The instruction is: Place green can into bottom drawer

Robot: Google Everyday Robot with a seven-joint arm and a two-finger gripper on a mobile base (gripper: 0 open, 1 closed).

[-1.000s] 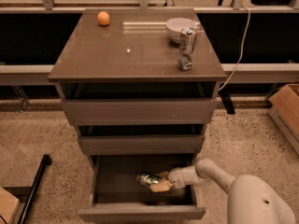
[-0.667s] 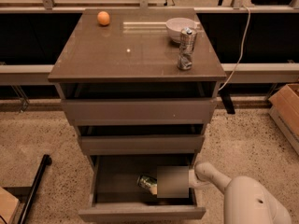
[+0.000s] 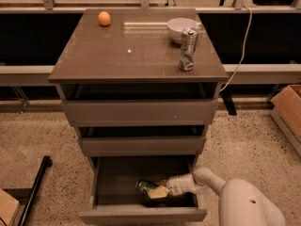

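Observation:
The green can (image 3: pixel 145 186) lies tilted, low inside the open bottom drawer (image 3: pixel 141 214), near the middle of its dark interior. My gripper (image 3: pixel 158 192) reaches into the drawer from the right, its white arm (image 3: pixel 197 181) coming over the drawer's right side. The tan fingers (image 3: pixel 160 191) are opening at the can's right end. I cannot tell whether the can rests on the drawer floor.
On the cabinet top (image 3: pixel 136 51) stand a taller silver dented can (image 3: pixel 187 50), a white bowl (image 3: pixel 182 28) and an orange (image 3: pixel 104 18). The two upper drawers stand slightly ajar. A cardboard box (image 3: pixel 289 112) stands at the right and a black pole (image 3: pixel 35 185) lies on the floor at the left.
The gripper and the green can have moved a little lower and to the left inside the bottom drawer. The arm now sits lower. The things on the cabinet top have not moved.

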